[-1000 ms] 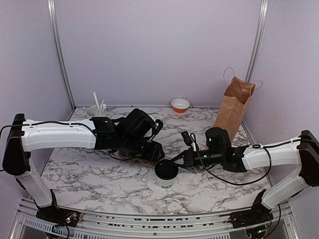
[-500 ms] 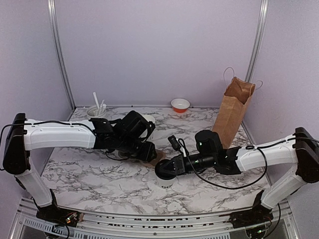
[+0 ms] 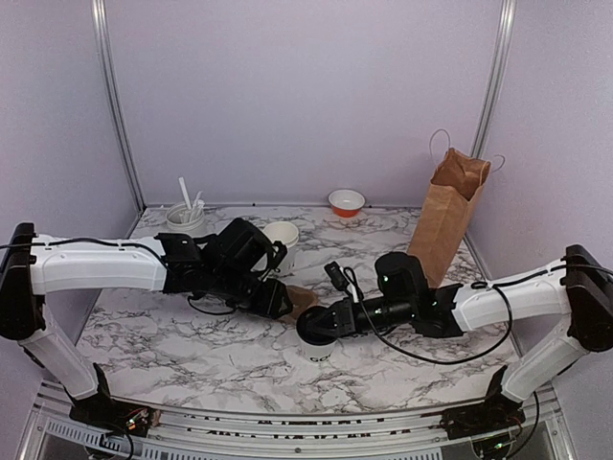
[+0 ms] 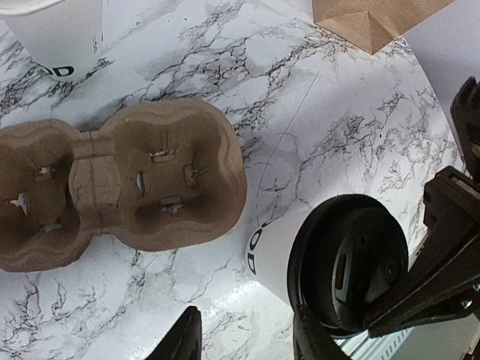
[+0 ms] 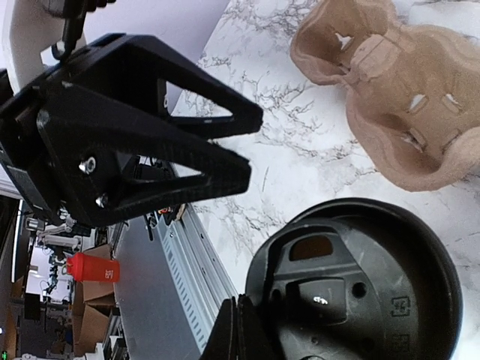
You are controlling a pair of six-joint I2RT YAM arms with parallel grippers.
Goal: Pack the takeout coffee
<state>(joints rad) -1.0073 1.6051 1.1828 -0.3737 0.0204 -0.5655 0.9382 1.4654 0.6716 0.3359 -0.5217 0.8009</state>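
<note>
Cup carrier (image 4: 127, 180) empty, at 11 o'clock of lidded takeout coffee (image 3: 319, 328). Left gripper (image 4: 247, 339) apart, withdrawn toward 9 o'clock. Right gripper (image 5: 234, 328) together.

White arm links (image 3: 96, 268), black joints (image 3: 407, 278), black cables (image 3: 450, 355).

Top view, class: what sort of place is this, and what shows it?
Probably a robot test booth staged as a takeout counter: bare lilac walls round a marble-look table, a brown paper bag, a lidded coffee cup.
</note>
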